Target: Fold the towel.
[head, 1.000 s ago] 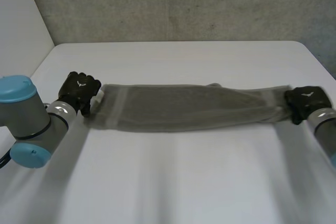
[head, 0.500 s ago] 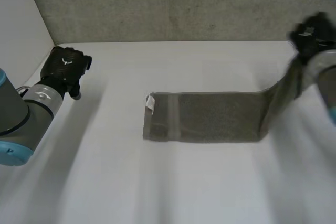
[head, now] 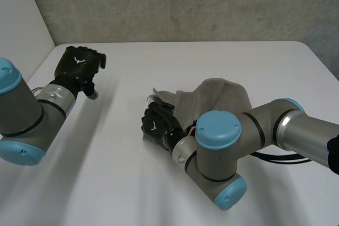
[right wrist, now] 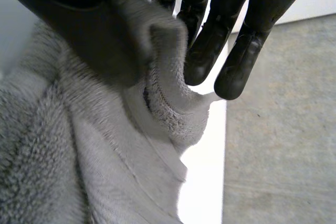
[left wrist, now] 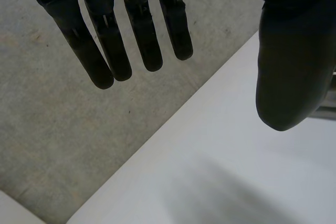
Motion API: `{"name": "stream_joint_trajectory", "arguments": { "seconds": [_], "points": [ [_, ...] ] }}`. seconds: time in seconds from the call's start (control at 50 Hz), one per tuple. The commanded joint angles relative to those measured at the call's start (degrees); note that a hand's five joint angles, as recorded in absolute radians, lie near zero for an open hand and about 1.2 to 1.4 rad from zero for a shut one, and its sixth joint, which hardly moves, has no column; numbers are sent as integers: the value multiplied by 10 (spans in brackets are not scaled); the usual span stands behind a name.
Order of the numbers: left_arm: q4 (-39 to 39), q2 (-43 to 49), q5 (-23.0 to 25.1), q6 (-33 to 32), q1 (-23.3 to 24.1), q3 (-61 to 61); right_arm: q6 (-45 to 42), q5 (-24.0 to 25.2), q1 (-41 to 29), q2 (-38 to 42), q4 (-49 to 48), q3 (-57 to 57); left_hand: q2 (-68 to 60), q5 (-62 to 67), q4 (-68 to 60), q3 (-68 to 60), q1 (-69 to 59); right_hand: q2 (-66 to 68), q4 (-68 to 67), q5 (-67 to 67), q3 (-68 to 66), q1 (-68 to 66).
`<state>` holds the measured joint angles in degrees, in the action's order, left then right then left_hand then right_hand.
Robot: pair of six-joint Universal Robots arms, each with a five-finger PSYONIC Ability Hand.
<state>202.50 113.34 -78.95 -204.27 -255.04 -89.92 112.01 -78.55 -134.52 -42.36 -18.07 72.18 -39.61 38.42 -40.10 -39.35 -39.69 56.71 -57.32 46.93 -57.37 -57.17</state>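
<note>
While right arm (head: 265, 125) hides much towel (head: 222, 92), right hand (head: 155, 126) pinches edge; left hand (head: 79, 63) released.

Towel (head: 222, 93) on table (head: 132, 194), L hand (head: 79, 63) — left

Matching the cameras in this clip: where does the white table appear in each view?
Head view: the white table spans the scene, carrying the towel.
Left wrist view: the table lies below the open left hand, under its thumb.
Right wrist view: the table is a white strip beside the towel pinched by the right hand.
Shared landmark: the grey concrete surface bordering the table's edge.
</note>
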Motion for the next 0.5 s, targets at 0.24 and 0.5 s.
{"name": "stream_joint_trajectory", "arguments": {
  "seconds": [0.24,0.5],
  "points": [
    [3,4,-9,71,101,43,267,7,120,-238,20,126,55,-143,60,52,56,-467,473,-469,474,472],
    [1,84,-42,141,187,98,356,9,246,-295,82,224,55,-143,60,52,56,-467,473,-469,474,472]
  ]
}}
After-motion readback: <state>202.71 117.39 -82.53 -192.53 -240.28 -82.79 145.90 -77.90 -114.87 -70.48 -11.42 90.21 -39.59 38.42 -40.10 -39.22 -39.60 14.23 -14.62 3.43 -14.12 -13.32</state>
